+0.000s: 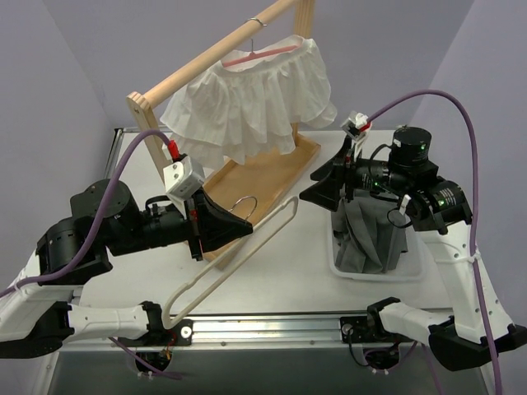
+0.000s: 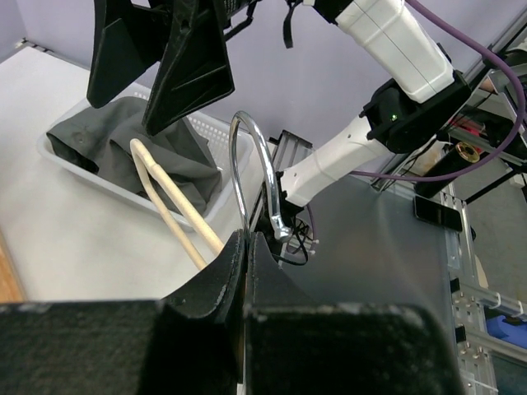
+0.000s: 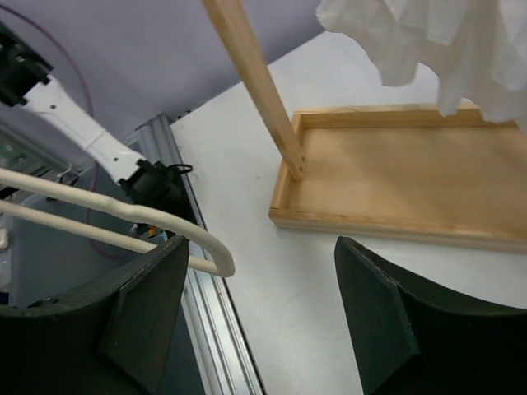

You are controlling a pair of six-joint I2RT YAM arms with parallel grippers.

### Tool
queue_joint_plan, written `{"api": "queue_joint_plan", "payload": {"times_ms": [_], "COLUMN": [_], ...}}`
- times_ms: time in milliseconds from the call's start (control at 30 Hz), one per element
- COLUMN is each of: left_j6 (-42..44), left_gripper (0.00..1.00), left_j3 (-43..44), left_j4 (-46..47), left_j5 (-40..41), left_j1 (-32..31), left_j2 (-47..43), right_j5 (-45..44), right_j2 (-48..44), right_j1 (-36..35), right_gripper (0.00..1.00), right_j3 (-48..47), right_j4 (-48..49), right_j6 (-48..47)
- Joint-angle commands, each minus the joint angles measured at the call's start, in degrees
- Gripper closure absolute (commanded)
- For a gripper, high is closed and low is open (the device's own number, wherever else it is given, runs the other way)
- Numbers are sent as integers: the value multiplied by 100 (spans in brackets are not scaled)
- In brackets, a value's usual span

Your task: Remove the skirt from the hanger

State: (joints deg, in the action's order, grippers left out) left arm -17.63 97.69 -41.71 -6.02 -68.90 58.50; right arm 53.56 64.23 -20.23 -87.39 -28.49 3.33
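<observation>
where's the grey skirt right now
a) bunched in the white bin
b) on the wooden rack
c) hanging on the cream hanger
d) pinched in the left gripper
a: the grey skirt lies bunched in the white bin, while the cream hanger, which the left gripper holds by its hook, is bare.

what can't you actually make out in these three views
Top view: the right gripper and its arm cover much of the grey skirt in the bin; how it lies is unclear.
Left wrist view: the left gripper hides where the hanger hook meets the cream hanger.
Right wrist view: the white skirt is cut off by the top edge; the bin is out of frame.
</observation>
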Motion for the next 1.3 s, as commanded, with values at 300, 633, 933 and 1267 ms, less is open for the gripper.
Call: {"api": "queue_joint_plan", "payload": {"times_ms": [300, 633, 933, 1267], "left_j6": [-109, -162, -223, -364], "left_gripper": [98, 98, 42, 6], "left_j3": [5, -75, 48, 163], "left_j4": [199, 339, -28, -715], "left_j5": [-426, -549, -75, 1603], "left_j1": [26, 26, 26, 35], "left_j2": [-225, -330, -366, -234], "right_j5": [1948, 1737, 1114, 182], "right_j2": [-200, -33, -77, -279], "right_j1": [-498, -1369, -1379, -1379], "right_gripper": [36, 55, 100, 100], "right_j3": [504, 592, 566, 337], "right_j4": [1284, 1039, 687, 309], "right_j6": [334, -61, -272, -553]}}
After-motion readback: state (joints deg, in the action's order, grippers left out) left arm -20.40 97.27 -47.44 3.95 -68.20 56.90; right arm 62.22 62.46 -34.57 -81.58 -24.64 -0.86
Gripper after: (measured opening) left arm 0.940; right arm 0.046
